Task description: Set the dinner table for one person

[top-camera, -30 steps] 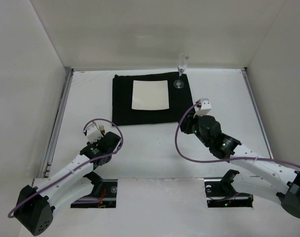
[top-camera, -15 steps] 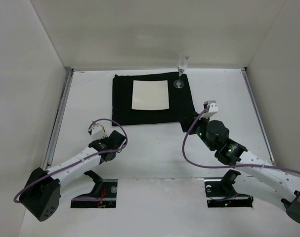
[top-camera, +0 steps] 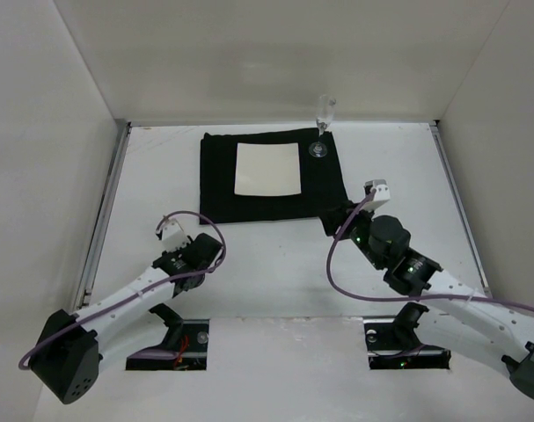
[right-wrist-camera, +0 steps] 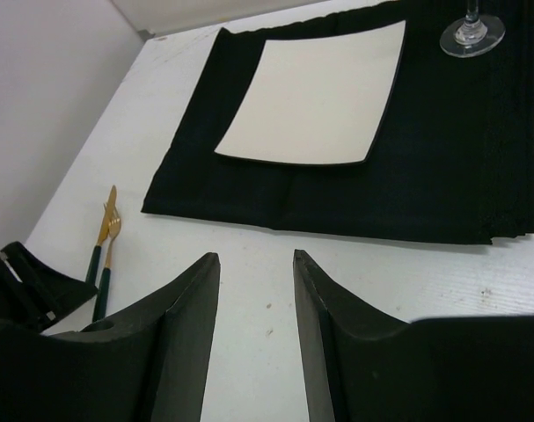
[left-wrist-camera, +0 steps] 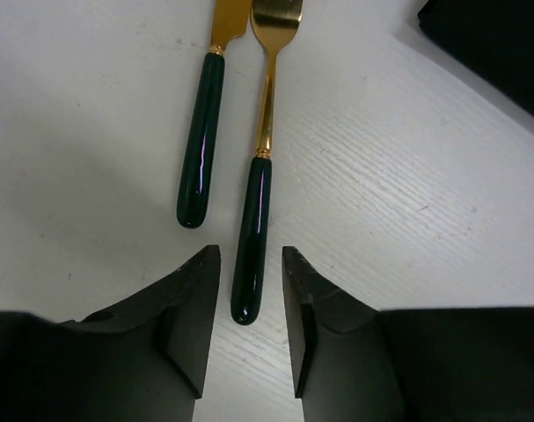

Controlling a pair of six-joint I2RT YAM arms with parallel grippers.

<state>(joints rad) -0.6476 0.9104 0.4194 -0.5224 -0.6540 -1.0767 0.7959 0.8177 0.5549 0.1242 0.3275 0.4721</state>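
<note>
On the dinner table (top-camera: 275, 264), the left gripper (left-wrist-camera: 249, 259), narrowly open, straddles the fork (left-wrist-camera: 258, 202); right gripper (right-wrist-camera: 256, 264) gapes empty.

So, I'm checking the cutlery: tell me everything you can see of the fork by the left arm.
The fork has a shiny gold head and neck and a glossy dark green handle. It lies flat on the white table, alongside the knife with its head touching the blade, handle end between the left gripper's open fingers, a slim gap each side.

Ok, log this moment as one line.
left jaws open astride fork handle; right jaws open, empty; plate, glass on placemat; knife beside fork
</note>
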